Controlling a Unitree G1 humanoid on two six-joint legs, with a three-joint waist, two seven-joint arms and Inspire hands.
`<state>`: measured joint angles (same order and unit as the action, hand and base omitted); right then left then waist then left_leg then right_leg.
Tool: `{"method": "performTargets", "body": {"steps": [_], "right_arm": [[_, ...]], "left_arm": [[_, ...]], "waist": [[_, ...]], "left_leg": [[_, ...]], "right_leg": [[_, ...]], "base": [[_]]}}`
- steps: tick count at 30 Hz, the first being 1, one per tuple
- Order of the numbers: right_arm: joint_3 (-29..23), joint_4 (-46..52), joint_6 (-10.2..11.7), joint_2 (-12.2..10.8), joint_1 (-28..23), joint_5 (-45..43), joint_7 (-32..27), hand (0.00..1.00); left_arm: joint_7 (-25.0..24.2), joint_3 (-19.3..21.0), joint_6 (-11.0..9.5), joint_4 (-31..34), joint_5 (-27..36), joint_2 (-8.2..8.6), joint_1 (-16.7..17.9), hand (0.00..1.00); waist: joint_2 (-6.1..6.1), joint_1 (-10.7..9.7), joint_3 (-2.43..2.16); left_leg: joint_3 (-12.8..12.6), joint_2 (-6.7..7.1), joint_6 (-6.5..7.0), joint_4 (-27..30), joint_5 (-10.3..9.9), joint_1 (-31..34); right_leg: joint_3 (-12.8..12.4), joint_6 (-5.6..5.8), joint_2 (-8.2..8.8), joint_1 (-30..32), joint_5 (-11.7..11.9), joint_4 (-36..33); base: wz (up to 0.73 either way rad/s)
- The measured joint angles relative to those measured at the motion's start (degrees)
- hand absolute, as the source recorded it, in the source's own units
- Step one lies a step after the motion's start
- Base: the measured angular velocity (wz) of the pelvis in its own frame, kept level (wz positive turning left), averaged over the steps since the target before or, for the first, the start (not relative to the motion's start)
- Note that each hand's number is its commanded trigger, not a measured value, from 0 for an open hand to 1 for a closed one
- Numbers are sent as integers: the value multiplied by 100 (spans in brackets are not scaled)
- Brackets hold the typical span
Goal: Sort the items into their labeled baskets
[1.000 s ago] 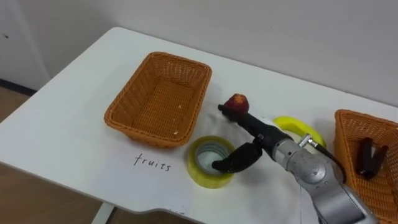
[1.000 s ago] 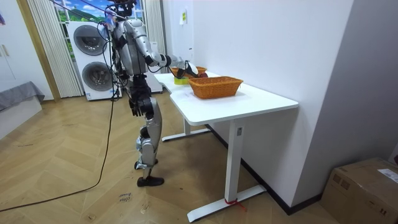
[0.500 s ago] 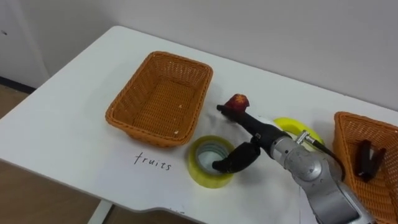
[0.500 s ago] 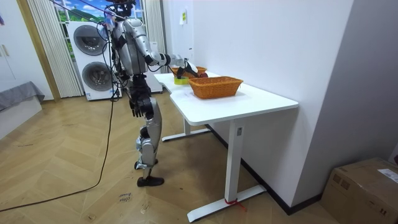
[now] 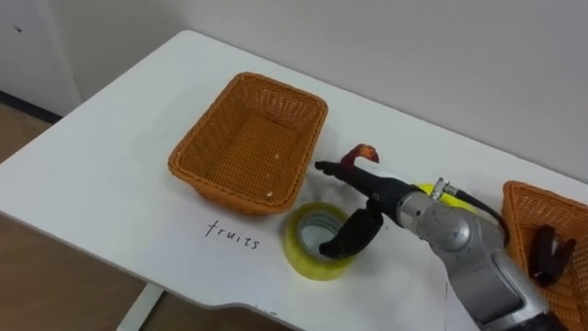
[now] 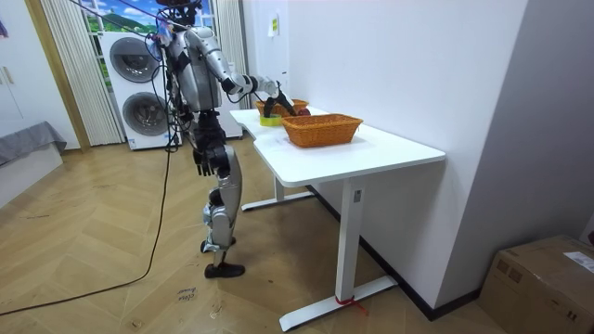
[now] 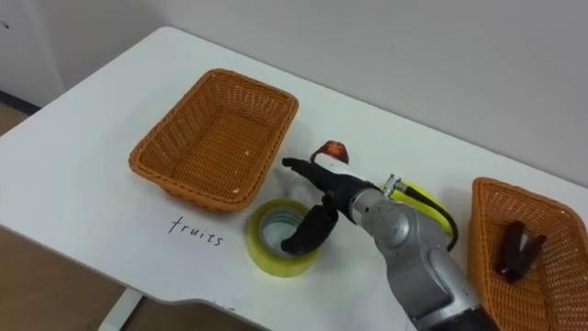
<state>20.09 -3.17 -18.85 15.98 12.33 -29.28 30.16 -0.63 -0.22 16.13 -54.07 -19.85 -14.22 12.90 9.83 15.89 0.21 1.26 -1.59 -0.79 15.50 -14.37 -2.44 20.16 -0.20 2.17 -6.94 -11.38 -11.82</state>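
Right hand (image 5: 390,191) nearer woven basket (image 5: 220,175), fingers (image 5: 335,169) straight.

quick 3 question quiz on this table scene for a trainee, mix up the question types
1. True or false: the left basket already holds fruit.
2. The thumb of the robot hand hangs over: A) a yellow tape roll B) a banana C) a pair of scissors
3. Which arm's robot hand, left or right, stretches toward the red fruit?

Key: 1 false, it is empty; 2 A; 3 right.
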Motion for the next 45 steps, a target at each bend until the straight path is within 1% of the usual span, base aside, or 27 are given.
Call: {"method": "performTargets", "body": {"steps": [6, 12, 13, 14, 15, 18, 20, 22, 25, 26, 30, 35, 42, 45], "right_arm": [[-14, -49, 4, 8, 55, 17, 242, 0], [-19, -32, 35, 66, 115, -1, 598, 0], [-25, -21, 60, 83, 114, 0, 661, 31], [-31, -12, 64, 100, 115, 0, 726, 91], [-40, -8, 66, 104, 115, 0, 758, 100], [-67, 22, 65, 120, 113, -2, 888, 100], [-69, 117, 59, 168, 103, -11, 1015, 100], [-66, 181, 61, 189, 98, -75, 997, 100], [-30, 178, 66, 196, 86, -127, 999, 100], [33, 179, 69, 221, 72, -209, 1073, 100], [112, 167, 145, 255, 10, -276, 1089, 100], [110, 182, 178, 270, -19, -276, 1226, 100], [109, 182, 179, 277, -16, -247, 1255, 100], [112, 167, 203, 278, -12, -222, 1256, 100]], "left_arm": [[-1, 0, -23, -17, 4, -49, -20, 0], [7, 2, -126, -171, 4, -51, -91, 0], [7, 2, -139, -177, 4, -51, -93, 0], [8, 2, -151, -201, 5, -51, -103, 0], [9, 2, -154, -223, 5, -51, -113, 0], [7, 24, -165, -297, 7, -52, -144, 0], [1, 137, -167, -313, 7, -56, -162, 0], [-7, 201, -168, -328, 11, -55, -181, 0], [0, 233, -179, -331, 12, -80, -254, 0], [6, 233, -211, -338, 12, -87, -271, 0], [18, 234, -278, -398, 62, -98, -349, 0], [56, 233, -318, -548, 57, -99, -434, 0], [72, 229, -319, -563, 168, -104, -442, 0], [132, 214, -320, -564, 247, -105, -452, 0]], "waist": [[1, 4, -1], [1, 4, 0], [1, 4, 0], [1, 5, 0], [2, 5, 0], [16, 19, 7], [59, 21, 30], [82, 22, 35], [109, 48, 29], [112, 53, 28], [113, 68, 28], [113, 60, 28], [112, 55, 28], [111, 42, 28]], "left_leg": [[3, 0, 0, 0, 0, -14], [3, 0, -1, -16, 1, -20], [3, 0, -1, -17, 1, -20], [3, 0, -1, -18, 1, -20], [3, 0, -1, -19, 1, -20], [3, 1, -1, -23, 1, -20], [4, -1, -3, -25, 2, -18], [4, -1, -3, -25, 2, -16], [9, -1, -2, -26, 2, -17], [10, -1, -2, -26, 2, -18], [12, -2, -2, -34, 3, -26], [9, -2, -2, -48, 3, -28], [10, -3, -6, -68, 14, -40], [-10, -4, -6, -77, 14, -57]], "right_leg": [[-3, 0, -1, -17, 0, 2], [-24, 0, -7, -16, 0, 5], [-24, 0, -7, -16, 0, 5], [-24, 0, -7, -16, 0, 5], [-24, 0, -7, -16, 0, 6], [-29, 0, -10, -15, 0, 9], [-28, 0, -15, -15, 0, 14], [-22, 0, -14, -14, 0, 14], [-20, 0, -14, -13, 0, 15], [-20, 0, -14, -13, 0, 15], [-27, 0, -14, -9, 0, 17], [-31, 0, -15, -2, 0, 17], [-48, 0, -16, -3, 0, 18], [-119, 0, -22, -2, 0, 24]], "base": [[0], [0], [0], [0], [0], [0], [0], [0], [0], [0], [0], [0], [0], [-3]]}}
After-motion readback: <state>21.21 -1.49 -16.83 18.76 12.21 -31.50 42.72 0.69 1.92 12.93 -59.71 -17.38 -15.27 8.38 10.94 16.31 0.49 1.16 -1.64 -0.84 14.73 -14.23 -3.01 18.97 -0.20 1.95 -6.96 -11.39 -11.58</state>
